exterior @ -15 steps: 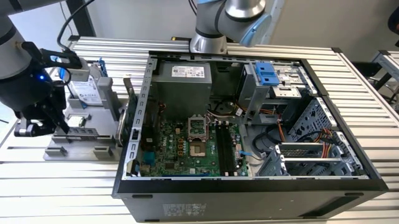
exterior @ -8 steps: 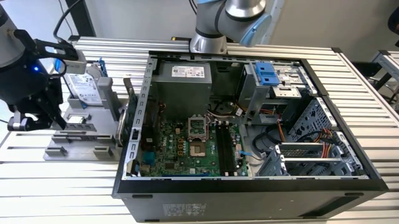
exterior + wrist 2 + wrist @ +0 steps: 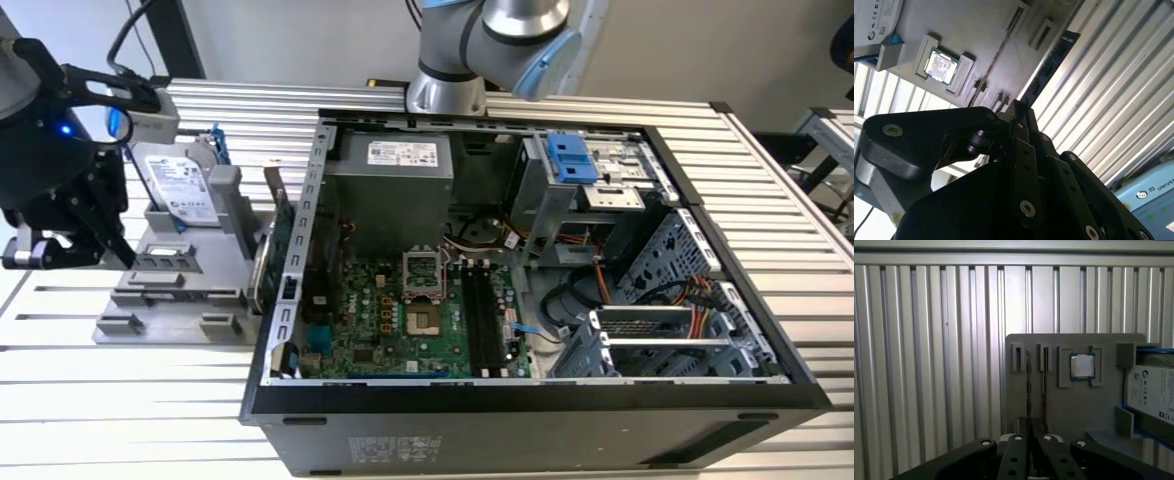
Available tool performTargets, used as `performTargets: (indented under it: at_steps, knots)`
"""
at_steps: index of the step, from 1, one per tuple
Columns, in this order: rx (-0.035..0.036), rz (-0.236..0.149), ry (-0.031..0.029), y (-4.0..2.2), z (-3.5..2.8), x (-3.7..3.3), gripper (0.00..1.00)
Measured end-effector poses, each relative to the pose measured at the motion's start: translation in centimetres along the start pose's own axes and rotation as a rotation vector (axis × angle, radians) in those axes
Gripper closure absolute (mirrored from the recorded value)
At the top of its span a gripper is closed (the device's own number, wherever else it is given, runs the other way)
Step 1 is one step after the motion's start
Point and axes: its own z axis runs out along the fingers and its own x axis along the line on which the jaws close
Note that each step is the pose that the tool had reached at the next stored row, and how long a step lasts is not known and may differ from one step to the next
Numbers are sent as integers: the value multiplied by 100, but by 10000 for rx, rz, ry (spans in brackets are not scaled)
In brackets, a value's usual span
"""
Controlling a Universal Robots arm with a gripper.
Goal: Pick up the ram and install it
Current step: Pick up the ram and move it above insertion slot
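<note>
Second wrist view is showing my gripper point(image 3: 1021, 107) pinching tight on the ram point(image 3: 1054, 62) by the gray holder point(image 3: 971, 30). I am doing the pick-up step at the exterior view's left; I think lifting is needing a straight, gentle pull.

Open computer case point(image 3: 534, 405) lying on the ribbed metal surface point(image 3: 134, 400), open side up. Inside: green motherboard point(image 3: 387, 320) with bare CPU socket point(image 3: 420, 270); grey power supply point(image 3: 390, 170) next to it; blue drive latch point(image 3: 567, 158); perforated drive cage point(image 3: 667, 340) toward the exterior view's right. Just beside the case, on the exterior view's left, a grey fixture point(image 3: 174, 290) carries an upright hard drive point(image 3: 176, 185). In the first wrist view, a square silver CPU chip point(image 3: 1082, 366) sits in a recess of the fixture.
</note>
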Motion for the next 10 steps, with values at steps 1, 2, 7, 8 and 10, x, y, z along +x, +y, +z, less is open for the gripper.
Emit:
performTargets:
  at_steps: [1,2,7,8,10]
  knots:
    - [0,0,0,0,-13,-1,100]
    - [-1,0,1,0,-25,-2,100]
    - [1,0,-1,-1,-88,-6,100]
    - [0,0,0,-1,-100,-6,100]
    - [0,0,0,-1,-128,-8,100]
